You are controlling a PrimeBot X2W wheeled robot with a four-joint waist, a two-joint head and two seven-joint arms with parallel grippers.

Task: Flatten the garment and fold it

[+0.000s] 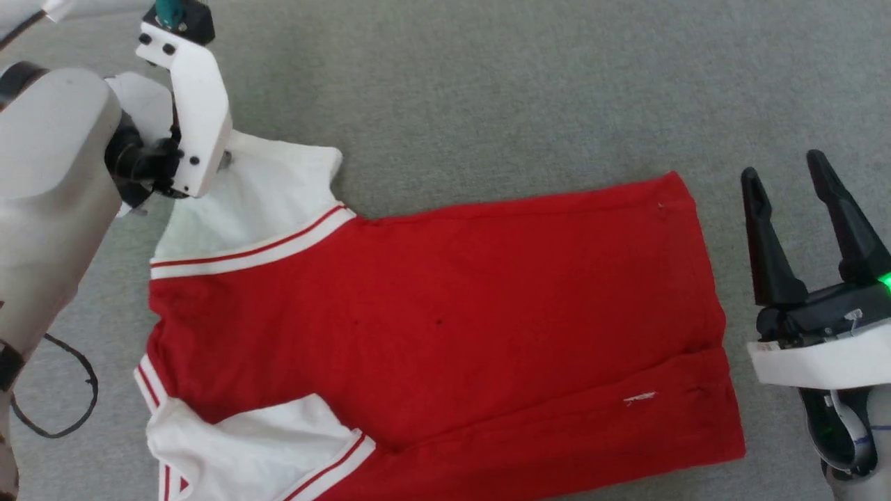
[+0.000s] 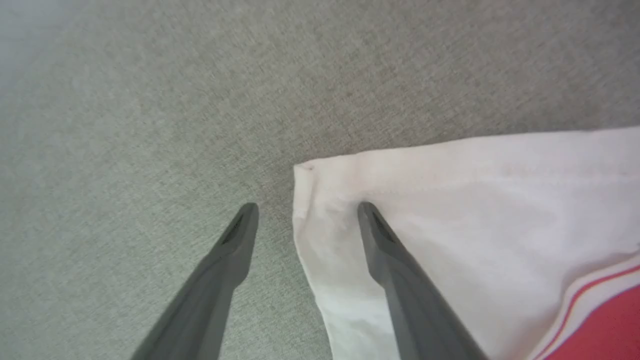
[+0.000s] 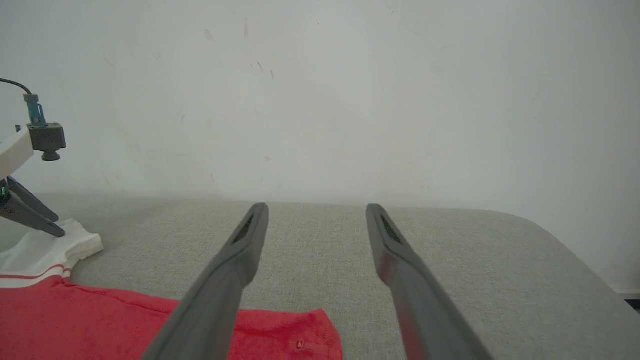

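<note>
Broadly, a grey fabric-covered surface (image 1: 487,83) is seen under everything, and a pale wall (image 3: 320,90) is shown behind it in the right wrist view. The garment (image 1: 445,306), a red T-shirt with white sleeves and red-and-white striped trim, is laid out across that surface, with its shoulders turned to the robot's left and its hem to the right. Its near long edge is folded over onto the body, and a crease is marked along the lower right. The far sleeve (image 1: 271,202) is spread flat on the grey fabric, while the near sleeve (image 1: 250,438) is lapped over the red cloth. The pale left forearm (image 1: 49,188) is seen at the left edge of the head view. The left gripper (image 2: 305,207) is held at the outer corner of the far sleeve with its jaws spread wide. One finger (image 2: 400,280) is set over the white cloth and the other over bare grey fabric, so the sleeve's edge is straddled but not pinched. Whether the tips are pressed onto the cloth cannot be told. The right gripper (image 1: 783,167) is held just beside the hem, apart from it, with its jaws likewise spread and nothing between them. A black cable (image 1: 94,386) is looped below the left forearm, and a small white thread (image 1: 640,399) is noted on the folded flap.
</note>
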